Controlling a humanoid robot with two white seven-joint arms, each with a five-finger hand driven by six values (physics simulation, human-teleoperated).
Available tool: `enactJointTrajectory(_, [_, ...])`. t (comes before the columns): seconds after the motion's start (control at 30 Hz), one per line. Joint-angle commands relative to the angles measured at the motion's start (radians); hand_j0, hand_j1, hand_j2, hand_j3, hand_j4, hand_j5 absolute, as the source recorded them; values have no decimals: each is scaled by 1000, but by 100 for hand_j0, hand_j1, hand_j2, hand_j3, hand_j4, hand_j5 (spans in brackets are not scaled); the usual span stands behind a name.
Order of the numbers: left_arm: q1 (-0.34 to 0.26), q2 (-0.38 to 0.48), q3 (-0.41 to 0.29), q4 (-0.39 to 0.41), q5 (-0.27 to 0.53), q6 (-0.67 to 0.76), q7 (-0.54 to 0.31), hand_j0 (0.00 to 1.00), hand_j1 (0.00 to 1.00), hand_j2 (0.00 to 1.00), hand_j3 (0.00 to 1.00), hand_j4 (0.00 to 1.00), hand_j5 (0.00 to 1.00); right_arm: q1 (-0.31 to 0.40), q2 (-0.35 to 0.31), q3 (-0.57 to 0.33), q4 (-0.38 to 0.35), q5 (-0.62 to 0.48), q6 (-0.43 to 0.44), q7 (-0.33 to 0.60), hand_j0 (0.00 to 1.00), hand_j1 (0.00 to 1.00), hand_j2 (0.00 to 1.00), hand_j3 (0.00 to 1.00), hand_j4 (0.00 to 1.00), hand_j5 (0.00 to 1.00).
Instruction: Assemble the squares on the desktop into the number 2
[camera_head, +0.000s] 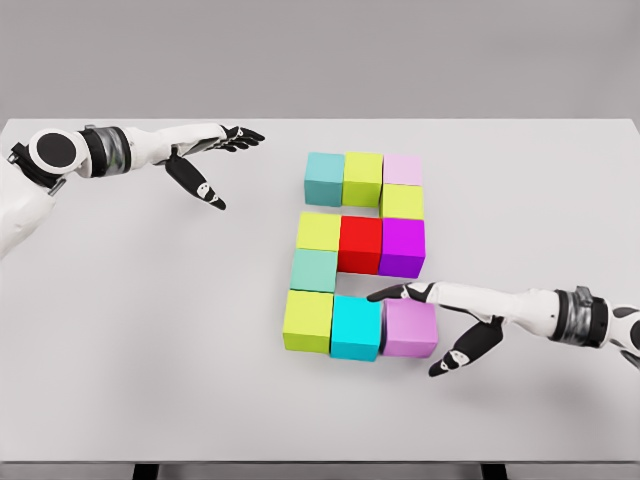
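Beside the violet cube (410, 328), at its right edge, the right hand (440, 320) is seen with fingers spread; the index finger lies across the cube's top rear edge, the thumb hangs free below and to the right. Nothing is gripped.

Outward from the violet cube: a cyan cube (356, 327) touches it on the left, then a lime cube (308, 320), forming the bottom row. Above the lime cube sits a mint cube (314, 269), then a yellow-green cube (319, 231). Rightward along the middle row, a red cube (360, 245) and a magenta cube (402, 246). Above the magenta cube, a yellow cube (402, 201), then a pale pink cube (403, 168); leftward along the top, an olive-yellow cube (363, 178) and a teal cube (324, 175). The figure 2 appears essentially formed on the white table (150, 350).

Well apart from the violet cube, at the far upper left, the left hand (215, 165) is held open above the table, empty.

Handling, as judged: cubes look rigid, light, smooth-faced; likely to slide readily when pushed. Hold is best taken on two opposite side faces, or a nudge given low on one face to avoid tipping.

No brands, labels or writing can be read on any cube.
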Motion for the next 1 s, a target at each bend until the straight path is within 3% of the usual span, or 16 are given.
enactJointTrajectory(0.0, [0,0,1,0,5,1,0,100,100,100,100,100,100,0,-3,-3,-2,-8,2,0,100,100,100,100,100,100])
enactJointTrajectory(0.23, [0,0,3,-2,5,1,0,100,100,100,100,100,100,-49,-3,-32,43,-17,2,0,100,100,100,100,100,100])
enactJointTrajectory(0.37, [0,0,3,-2,5,1,0,100,100,100,100,100,100,-49,-52,-55,39,-22,2,0,100,100,100,100,100,100])
enactJointTrajectory(0.53, [0,0,3,-2,5,1,0,100,100,100,100,100,100,-37,-55,-54,32,-20,2,0,100,100,100,100,100,100])
enactJointTrajectory(0.83, [8,0,5,-5,5,-1,0,100,100,100,100,100,100,15,-196,-87,32,-20,2,0,100,100,100,100,100,100])
enactJointTrajectory(0.97, [8,0,5,-5,5,-1,0,100,100,100,100,100,100,69,-249,-83,-33,-8,2,0,100,100,100,100,100,100])
